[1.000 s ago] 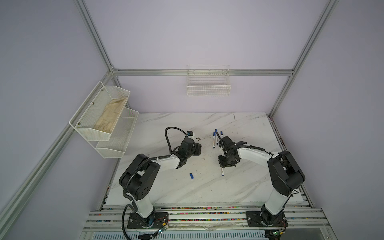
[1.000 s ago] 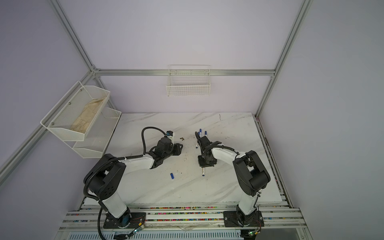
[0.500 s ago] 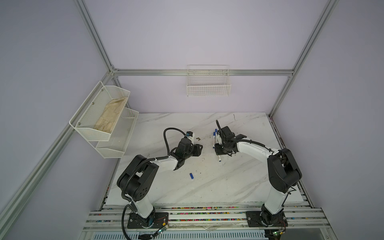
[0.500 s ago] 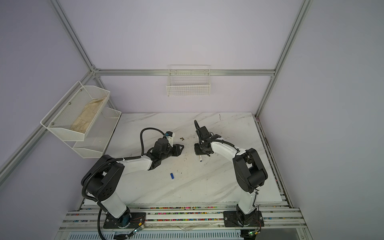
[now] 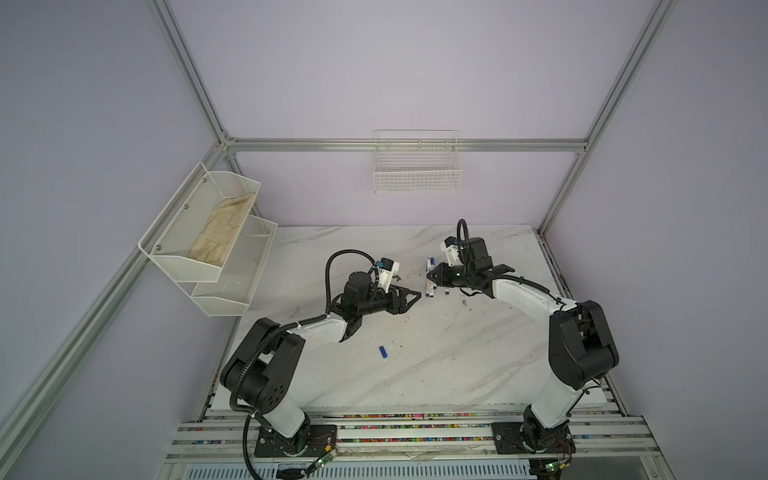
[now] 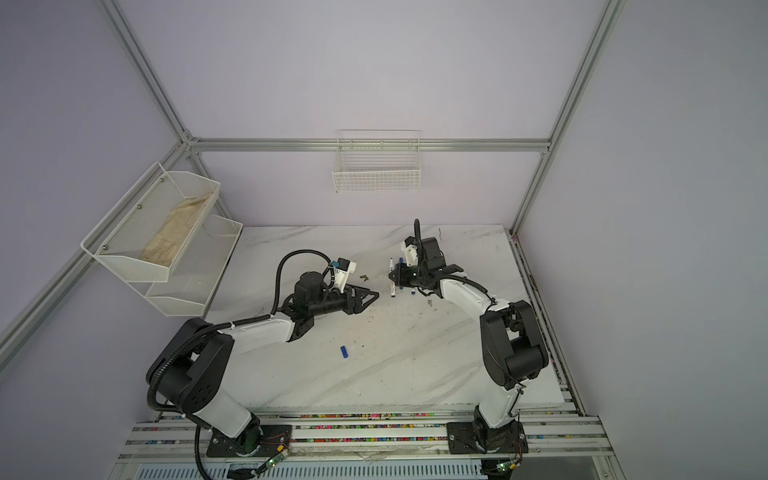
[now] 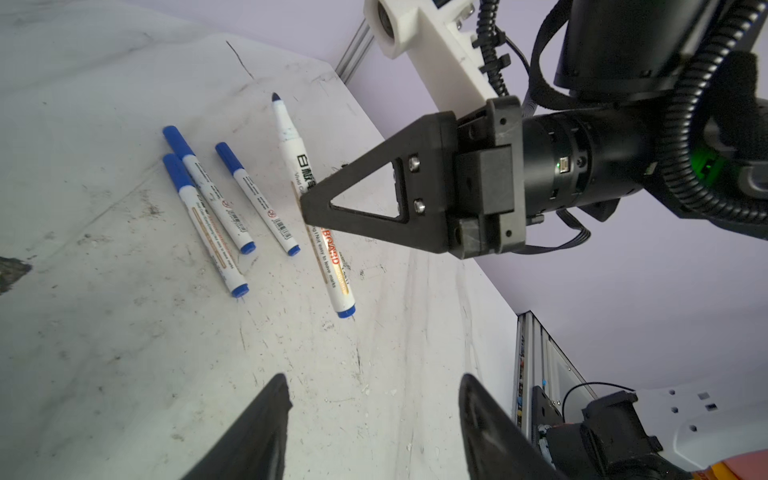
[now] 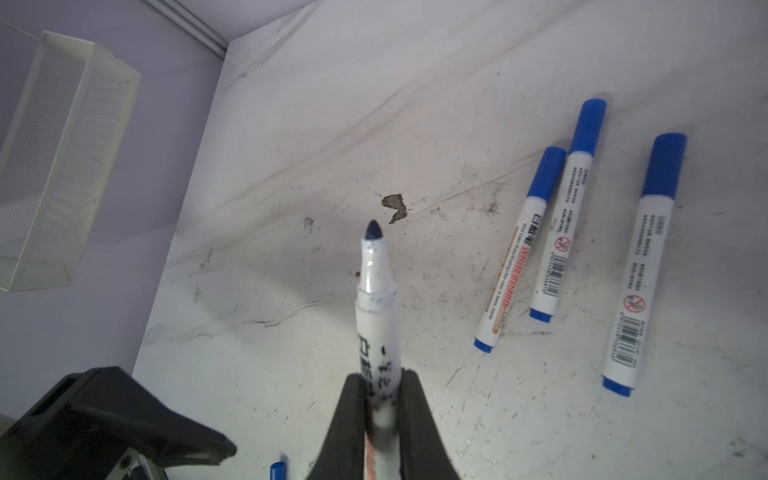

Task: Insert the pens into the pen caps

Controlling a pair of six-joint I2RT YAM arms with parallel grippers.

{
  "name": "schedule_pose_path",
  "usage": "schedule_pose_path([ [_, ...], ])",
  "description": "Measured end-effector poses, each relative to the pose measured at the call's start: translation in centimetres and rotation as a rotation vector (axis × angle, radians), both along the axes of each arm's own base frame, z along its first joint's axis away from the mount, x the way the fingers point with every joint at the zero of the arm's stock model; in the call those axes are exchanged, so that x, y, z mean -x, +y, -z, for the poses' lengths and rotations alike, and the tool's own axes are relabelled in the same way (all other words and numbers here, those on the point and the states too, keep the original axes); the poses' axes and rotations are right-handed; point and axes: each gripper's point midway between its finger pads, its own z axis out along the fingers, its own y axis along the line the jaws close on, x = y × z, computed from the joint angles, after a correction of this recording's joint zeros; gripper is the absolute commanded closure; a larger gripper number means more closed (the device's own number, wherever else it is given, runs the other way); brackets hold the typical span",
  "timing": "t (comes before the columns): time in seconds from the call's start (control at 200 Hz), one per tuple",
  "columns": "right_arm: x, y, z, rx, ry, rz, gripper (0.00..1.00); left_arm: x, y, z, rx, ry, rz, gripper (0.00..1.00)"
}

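My right gripper (image 8: 380, 378) is shut on an uncapped white pen (image 8: 376, 299), its dark tip pointing away from the jaws. In both top views this gripper (image 5: 430, 275) holds the pen (image 6: 392, 289) above the marble table. Three capped pens (image 7: 208, 224) lie side by side on the table beyond it. One loose blue pen cap (image 5: 384, 351) lies alone toward the table's front, also seen in the other top view (image 6: 344, 352). My left gripper (image 7: 372, 399) is open and empty, its tip (image 5: 415, 296) just left of the held pen.
A two-tier white mesh shelf (image 5: 208, 232) hangs on the left wall with a cloth in its upper tier. A wire basket (image 5: 417, 166) hangs on the back wall. A small dark scrap (image 8: 395, 206) lies on the stained marble table (image 5: 457, 365).
My right gripper has carried the uncapped pen from the table's middle toward the back, beside the capped pens. My left gripper has opened wider and shifted slightly.
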Motion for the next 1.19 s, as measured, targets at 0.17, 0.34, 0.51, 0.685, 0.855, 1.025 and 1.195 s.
schedule_pose_path([
  [0.17, 1.0, 0.7, -1.6, -0.055, -0.019, -0.052, 1.00, -0.4, -1.4, 1.9, -0.015, 0.041, 0.032, 0.38],
  [0.34, 1.6, 1.2, -3.0, -0.092, -0.037, -0.088, 1.00, -1.5, -2.8, 0.6, 0.013, 0.007, 0.049, 0.41],
  [0.51, 1.8, 1.4, -3.1, -0.104, -0.033, -0.104, 1.00, -2.4, -3.8, -1.2, 0.044, -0.040, 0.064, 0.50],
  [0.685, 2.0, 1.6, -3.3, -0.116, -0.033, -0.119, 1.00, -2.8, -4.3, -1.0, 0.046, -0.045, 0.068, 0.61],
  [0.855, 2.2, 1.7, -3.4, -0.122, -0.032, -0.127, 1.00, -2.9, -4.4, 0.2, 0.037, -0.020, 0.067, 0.77],
  [1.025, 2.1, 1.6, -3.7, -0.123, -0.047, -0.133, 1.00, -3.5, -4.2, 0.5, 0.049, 0.005, 0.037, 0.97],
  [1.195, 2.0, 2.0, -3.7, -0.064, -0.083, -0.138, 0.79, -4.3, -3.7, 0.4, 0.046, 0.012, -0.041, 1.00],
])
